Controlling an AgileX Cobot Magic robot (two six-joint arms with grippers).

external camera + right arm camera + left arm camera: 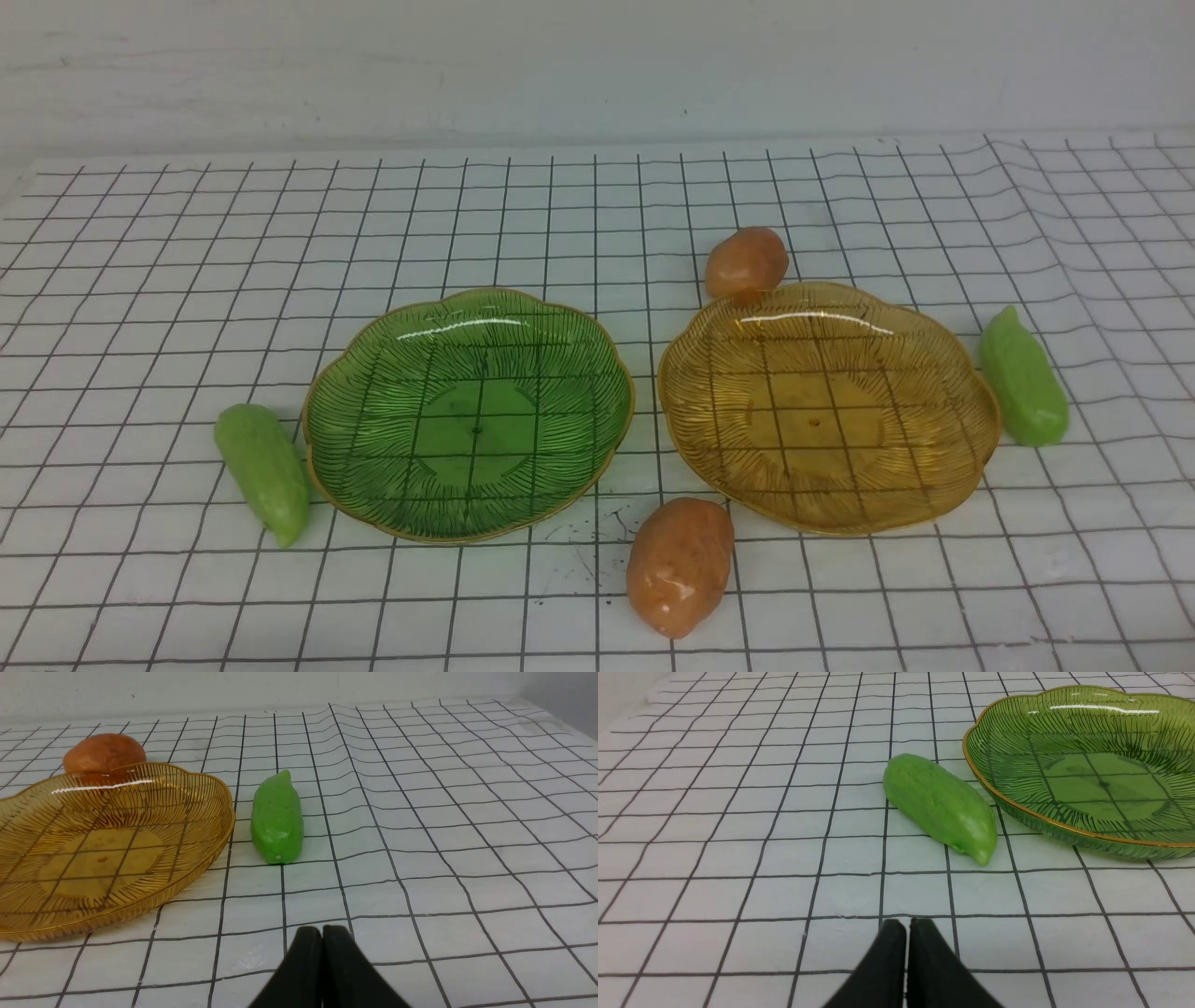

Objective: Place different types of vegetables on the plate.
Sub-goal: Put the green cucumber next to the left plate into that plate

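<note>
Two plates sit side by side on the checked cloth: a green plate [470,413] [1087,760] on the left and an amber plate [826,404] [103,849] on the right; both hold nothing. One light green vegetable [262,469] [941,805] lies just left of the green plate. Another light green one [1022,376] [277,817] lies right of the amber plate. An orange-brown potato-like vegetable [680,564] lies in front, between the plates. A second one [746,262] [103,753] rests behind the amber plate. My left gripper [907,924] and right gripper [322,931] are shut, empty, short of the green pieces.
A white cloth with a black grid [187,233] covers the table and ripples at the far right [1074,187]. A pale wall [597,65] runs along the back. Neither arm shows in the front view.
</note>
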